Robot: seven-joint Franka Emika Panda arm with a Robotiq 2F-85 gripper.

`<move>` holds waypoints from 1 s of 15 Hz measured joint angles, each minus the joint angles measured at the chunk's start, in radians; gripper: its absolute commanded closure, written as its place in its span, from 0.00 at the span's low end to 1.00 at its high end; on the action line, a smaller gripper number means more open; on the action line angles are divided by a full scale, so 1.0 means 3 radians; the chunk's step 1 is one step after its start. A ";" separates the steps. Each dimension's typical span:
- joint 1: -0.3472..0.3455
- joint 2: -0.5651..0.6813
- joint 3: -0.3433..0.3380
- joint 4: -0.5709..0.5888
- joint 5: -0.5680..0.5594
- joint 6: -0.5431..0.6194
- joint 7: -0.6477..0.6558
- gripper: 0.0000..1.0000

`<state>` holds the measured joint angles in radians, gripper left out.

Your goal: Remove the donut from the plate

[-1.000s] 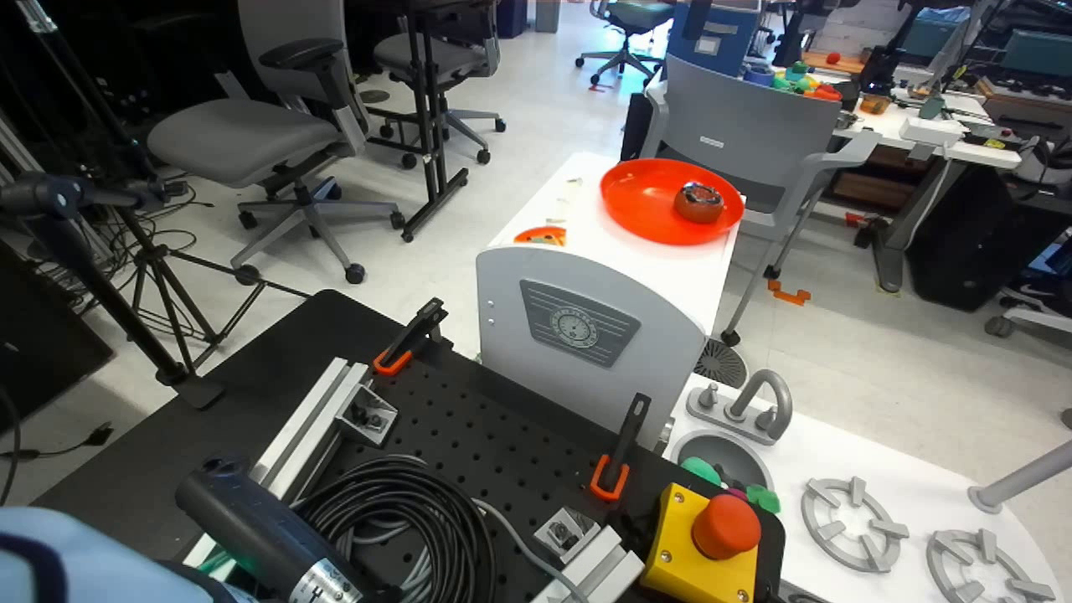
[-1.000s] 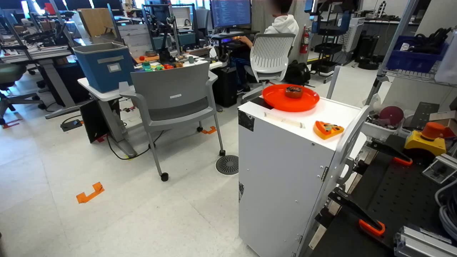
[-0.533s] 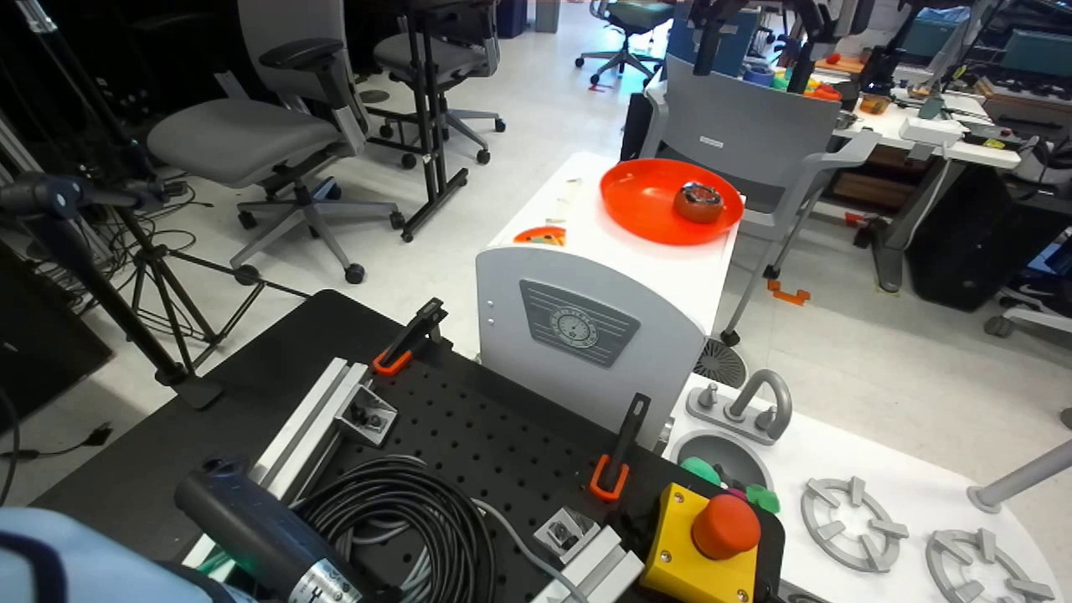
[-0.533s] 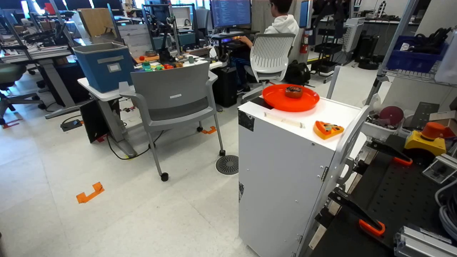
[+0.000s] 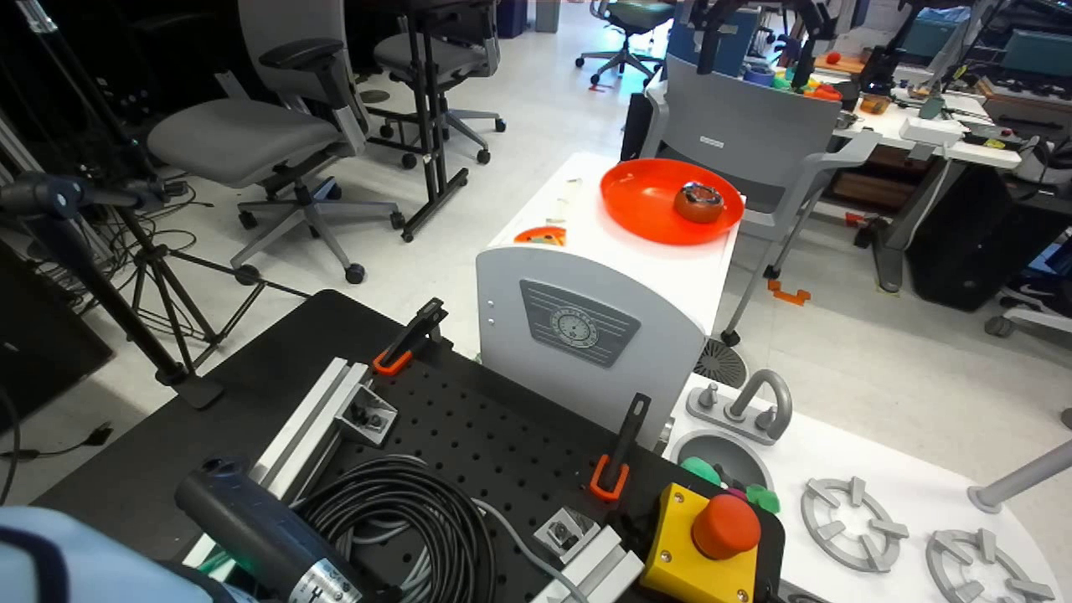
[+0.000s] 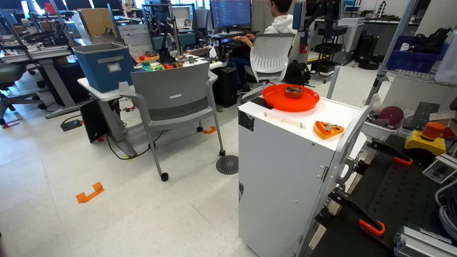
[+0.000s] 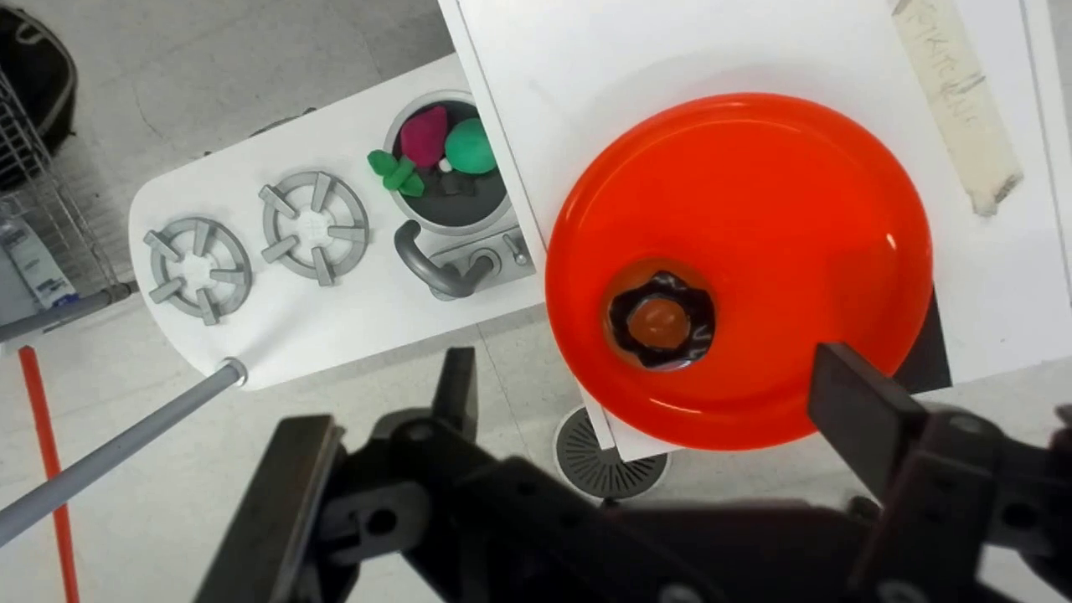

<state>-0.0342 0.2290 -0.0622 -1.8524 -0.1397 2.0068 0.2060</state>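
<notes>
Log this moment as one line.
donut: on plate | tool: open, empty, clear of donut | pizza: on box, apart from plate | removal: not done

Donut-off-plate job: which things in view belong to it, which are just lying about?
For the job:
orange-red plate
donut, sitting on the plate
pincer, open, not at the donut

Just lying about:
pizza-slice toy, on the white box
pink toy, in the sink
coiled cables
blue bin
</notes>
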 measured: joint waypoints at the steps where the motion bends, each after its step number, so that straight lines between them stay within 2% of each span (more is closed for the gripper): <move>1: 0.0004 0.0012 0.0001 -0.0001 0.0000 0.0062 -0.0013 0.00; 8: 0.0043 0.0121 0.0003 -0.0035 -0.0039 0.0607 -0.0061 0.00; 15: 0.0056 0.0288 0.0003 -0.0048 -0.0104 0.0616 -0.0157 0.00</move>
<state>-0.0175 0.3155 -0.0613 -1.8668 -0.1711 2.1917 0.1590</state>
